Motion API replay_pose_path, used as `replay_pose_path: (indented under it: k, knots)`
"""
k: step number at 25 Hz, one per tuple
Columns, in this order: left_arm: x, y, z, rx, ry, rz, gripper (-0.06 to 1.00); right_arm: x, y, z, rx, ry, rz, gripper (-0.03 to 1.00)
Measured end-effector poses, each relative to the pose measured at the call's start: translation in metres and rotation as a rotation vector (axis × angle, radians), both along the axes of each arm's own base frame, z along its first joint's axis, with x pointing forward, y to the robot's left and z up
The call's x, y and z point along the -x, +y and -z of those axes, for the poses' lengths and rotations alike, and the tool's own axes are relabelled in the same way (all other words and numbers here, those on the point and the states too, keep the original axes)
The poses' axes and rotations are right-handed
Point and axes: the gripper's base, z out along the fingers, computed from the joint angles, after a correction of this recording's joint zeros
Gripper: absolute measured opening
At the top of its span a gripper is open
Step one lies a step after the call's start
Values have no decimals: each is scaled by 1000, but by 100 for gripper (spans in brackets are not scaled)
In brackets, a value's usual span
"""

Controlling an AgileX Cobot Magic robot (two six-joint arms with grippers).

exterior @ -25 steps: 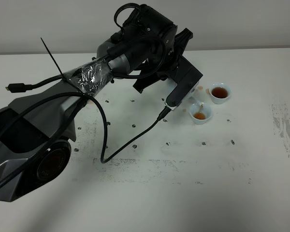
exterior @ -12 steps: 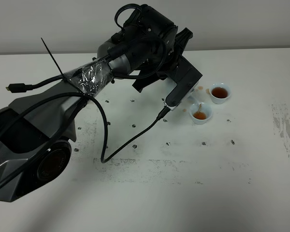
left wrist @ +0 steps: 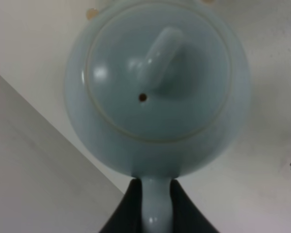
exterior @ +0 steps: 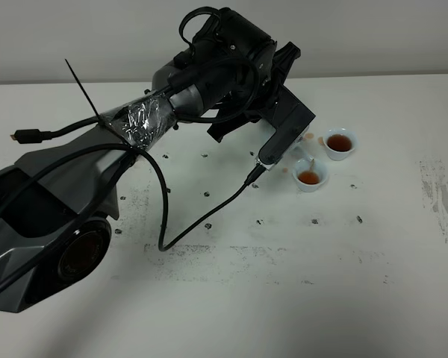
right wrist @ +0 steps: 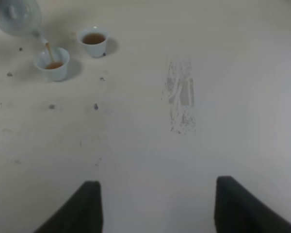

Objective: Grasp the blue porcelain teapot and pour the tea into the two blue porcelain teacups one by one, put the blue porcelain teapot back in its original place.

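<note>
The blue porcelain teapot (left wrist: 157, 82) fills the left wrist view from above, knobbed lid on, and my left gripper (left wrist: 155, 189) is shut on its loop handle. In the right wrist view the teapot (right wrist: 17, 14) is tilted, and a thin brown stream runs from its spout into the nearer teacup (right wrist: 53, 63). The other teacup (right wrist: 93, 41) stands just beyond it, holding tea. From above, my left arm (exterior: 231, 67) hides most of the teapot; both teacups (exterior: 310, 176) (exterior: 340, 143) show right of it. My right gripper (right wrist: 155, 204) hovers open over bare table, far from the cups.
A black cable (exterior: 201, 220) trails from the left arm across the white table (exterior: 284, 298). Small tea drops dot the table near the cups. A scuffed grey patch (right wrist: 180, 102) lies to the right of the cups.
The left arm has barely moved with the teapot. The pour into the nearer cup goes on; the cups have not moved.
</note>
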Motion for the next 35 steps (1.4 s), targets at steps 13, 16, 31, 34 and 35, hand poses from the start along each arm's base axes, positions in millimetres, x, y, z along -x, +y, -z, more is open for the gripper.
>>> replay_pose_path:
  k: [13,16,31,34,35]
  knots:
    - [3,-4,-1,-31,-29,15,0,0,0,0,-1,0,0,49]
    - [5,-7,-1,-30,-29,18,0,0,0,0,-1,0,0,49]
    - [5,-7,-2,-48,-47,16,0,0,0,0,-1,0,0,49]
    - [5,-7,-2,-48,-47,15,0,0,0,0,-1,0,0,49]
    - [5,-7,-2,-48,-47,15,0,0,0,0,-1,0,0,49]
